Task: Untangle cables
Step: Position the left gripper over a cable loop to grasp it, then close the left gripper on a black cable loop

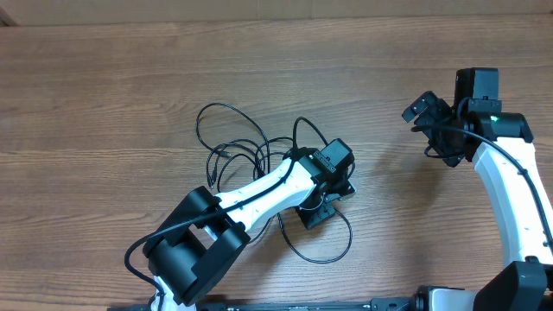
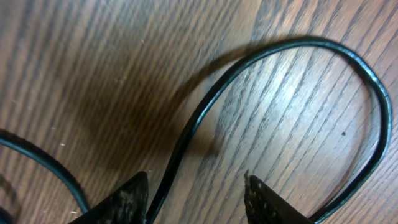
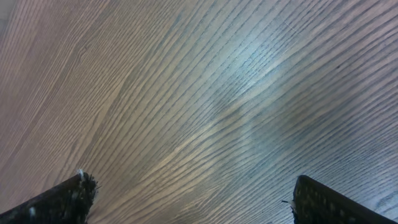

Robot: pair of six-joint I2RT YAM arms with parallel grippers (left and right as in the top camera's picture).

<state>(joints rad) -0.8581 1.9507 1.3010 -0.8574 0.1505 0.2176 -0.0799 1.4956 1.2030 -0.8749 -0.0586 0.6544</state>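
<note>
A tangle of thin black cables [image 1: 233,142] lies in loops at the middle of the wooden table. My left gripper [image 1: 321,206] is down on the tangle's right side, open. In the left wrist view its fingertips [image 2: 196,186] straddle one black cable strand [image 2: 205,118] that runs between them and loops round to the right; the jaws do not pinch it. My right gripper [image 1: 423,117] is far to the right, open and empty. In the right wrist view its fingertips [image 3: 189,190] frame only bare wood.
The wooden table [image 1: 104,86] stretches round the tangle. A loose loop of cable [image 1: 324,250] lies just in front of the left gripper. The right arm stands along the right edge.
</note>
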